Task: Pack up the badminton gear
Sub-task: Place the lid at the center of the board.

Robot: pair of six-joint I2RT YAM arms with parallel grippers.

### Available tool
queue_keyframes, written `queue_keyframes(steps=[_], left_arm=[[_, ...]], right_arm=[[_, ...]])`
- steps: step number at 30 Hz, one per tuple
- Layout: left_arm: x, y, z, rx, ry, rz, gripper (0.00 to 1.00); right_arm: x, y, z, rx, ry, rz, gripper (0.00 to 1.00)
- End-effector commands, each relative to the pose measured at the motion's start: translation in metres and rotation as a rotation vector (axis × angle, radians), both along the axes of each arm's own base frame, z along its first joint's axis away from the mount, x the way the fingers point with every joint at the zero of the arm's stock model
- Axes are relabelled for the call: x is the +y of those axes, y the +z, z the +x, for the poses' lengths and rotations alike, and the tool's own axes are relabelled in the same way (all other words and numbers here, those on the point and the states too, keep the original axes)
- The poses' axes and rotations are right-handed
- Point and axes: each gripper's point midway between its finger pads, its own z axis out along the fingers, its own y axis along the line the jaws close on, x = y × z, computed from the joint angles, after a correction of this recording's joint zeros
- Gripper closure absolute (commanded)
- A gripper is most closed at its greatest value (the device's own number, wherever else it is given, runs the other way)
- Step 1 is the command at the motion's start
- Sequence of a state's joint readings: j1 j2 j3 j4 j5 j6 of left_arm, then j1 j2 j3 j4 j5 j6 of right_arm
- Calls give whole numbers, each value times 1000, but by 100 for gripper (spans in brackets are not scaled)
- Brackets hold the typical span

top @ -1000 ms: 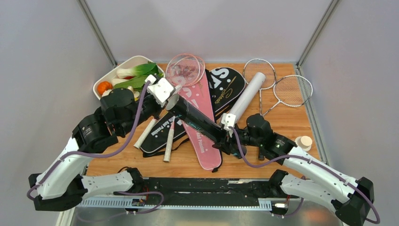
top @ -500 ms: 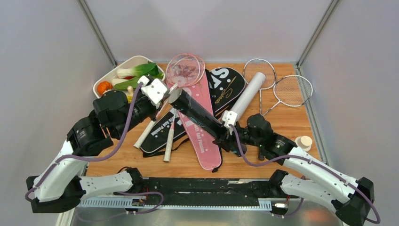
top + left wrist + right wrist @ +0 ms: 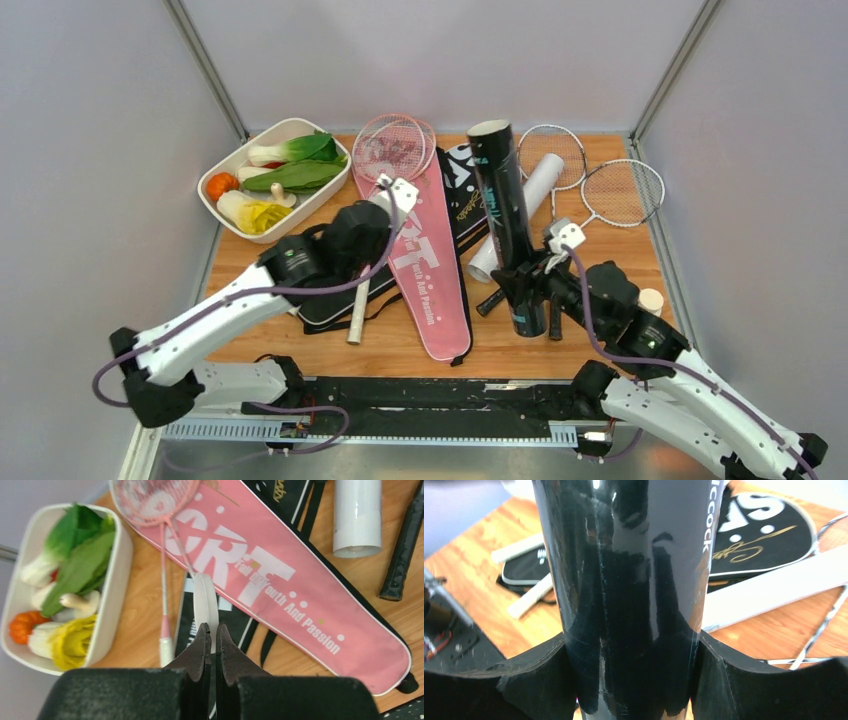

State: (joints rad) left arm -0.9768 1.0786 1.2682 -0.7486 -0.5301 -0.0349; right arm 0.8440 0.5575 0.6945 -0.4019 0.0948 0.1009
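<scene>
Glossy black tube stands upright
Right gripper clasps it; left gripper pinched closed on a thin white piece, near the pink fabric cover.

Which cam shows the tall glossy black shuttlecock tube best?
Top external: the black tube shows full length, rim to base, in the right gripper. Right wrist fills with its midsection only; left wrist misses it.
</scene>
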Motion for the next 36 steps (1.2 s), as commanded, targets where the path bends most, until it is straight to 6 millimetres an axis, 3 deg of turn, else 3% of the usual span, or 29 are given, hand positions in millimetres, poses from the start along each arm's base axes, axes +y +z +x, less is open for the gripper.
queue_keyframes(steps=[1,4,8,10,13,16,18,23,28,36], left_arm=[[-59,-47,16,147,43,-127,100],[-86,-90,20,258,53,-105,100],[-104,-178,19,437,124,-3,100],[-112,-201,14,492,125,4,100],[-124,-213,7,535,106,-13,92],[-132,-217,-2,571,85,-50,71],[-131,-220,-8,597,83,-50,64],[-125,-214,-12,601,78,-50,55],[-122,-223,-11,599,64,-13,56],[-122,-252,-12,630,58,49,67]], right_arm=[[-33,77,11,-118,-196,185,100],[-46,101,9,-160,-235,225,100],[-62,126,6,-207,-278,263,100],[-69,131,5,-228,-296,259,100],[-74,133,6,-247,-315,245,100],[-78,136,5,-258,-323,248,100],[-79,137,4,-261,-324,252,100],[-74,134,2,-249,-297,260,100],[-76,137,-1,-252,-295,279,100],[-82,146,-6,-267,-295,305,100]])
